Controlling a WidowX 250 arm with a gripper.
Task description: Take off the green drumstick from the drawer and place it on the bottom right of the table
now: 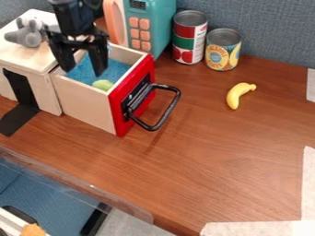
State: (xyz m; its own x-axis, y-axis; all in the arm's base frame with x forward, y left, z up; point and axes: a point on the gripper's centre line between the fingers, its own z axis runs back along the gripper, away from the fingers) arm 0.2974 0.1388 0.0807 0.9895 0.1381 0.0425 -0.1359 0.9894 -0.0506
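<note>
A grey toy (27, 36) sits atop the wooden cabinet (46, 69). The gripper (82, 73) hangs over the drawer (83, 106) – jaws parted. Inside, near the red front, lies the green drumstick (102, 85) – long axis unclear. Two labelled cans (189, 39) stand near the table's (215, 161) back edge; wood runs from banana (236, 96) to taped bottom right corner.

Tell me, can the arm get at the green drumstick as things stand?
Probably yes: the open gripper hangs over the open-topped drawer, and nothing lies on the drumstick, though the red front is close by.
</note>
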